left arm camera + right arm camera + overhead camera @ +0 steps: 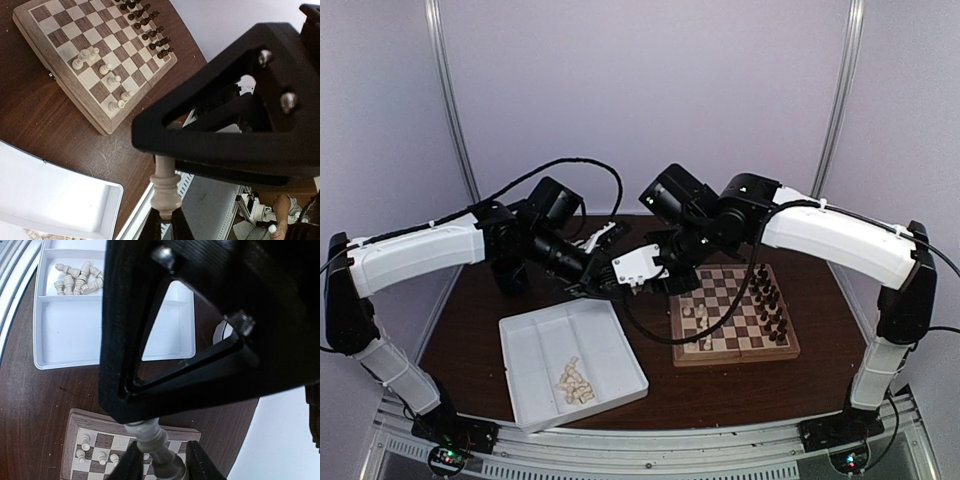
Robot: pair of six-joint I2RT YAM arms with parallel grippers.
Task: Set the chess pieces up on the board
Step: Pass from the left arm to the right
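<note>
The left gripper [166, 224] was shut on one end of a cream chess piece [166, 192] and held it in the air above the surface [470, 320]. The right gripper [160, 462] met it head-on, its jaws about a third open on either side of the piece's other end. Whether its pads touched the wood could not be told. It looked like a hand-over between the arms. Done well, the right gripper needed a square, firm hold on the stem before the left let go. Neither arm should have pulled, since so small a turned piece could twist or drop. The board [735, 357] lay below and just beside the right gripper, with dark pieces [770, 300] along its farther side and a few cream ones [703, 318] on its nearer side. The white tray [535, 345] lay below the left gripper and held more cream pieces [575, 382].
</note>
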